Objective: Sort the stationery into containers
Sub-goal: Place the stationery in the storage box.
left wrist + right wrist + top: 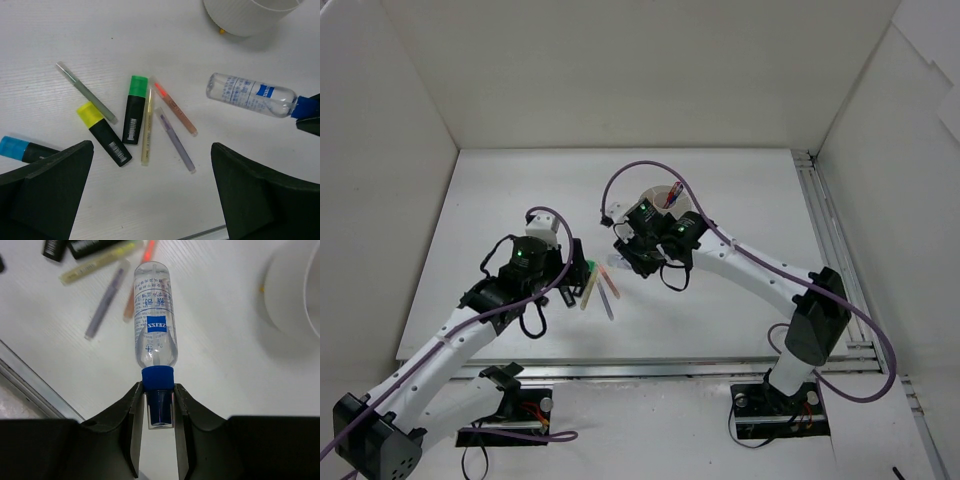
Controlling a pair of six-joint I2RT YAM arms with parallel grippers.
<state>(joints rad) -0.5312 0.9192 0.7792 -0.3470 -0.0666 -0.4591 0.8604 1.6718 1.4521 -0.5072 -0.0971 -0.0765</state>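
The clear tube (155, 325) is pinched at its blue cap by the right gripper (158, 395), the left gripper (151, 167) spread.

Three highlighters (134, 117), four loose thin pens (176, 141), one clear tube (245, 95), one white tub (240, 17).

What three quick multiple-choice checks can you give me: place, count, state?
1. The green-capped highlighter lies: A in the right claw; B on the table; C on the bottle.
2. Highlighters in the left wrist view: A three; B one; C five.
3. The right claw is: A wide open; B shut on nothing; C shut on the bottle's blue cap.
Answers: B, it lies flat on the white surface; A, one green-capped, one yellow-capped, one blue-capped; C, the jaws press both sides of the cap.
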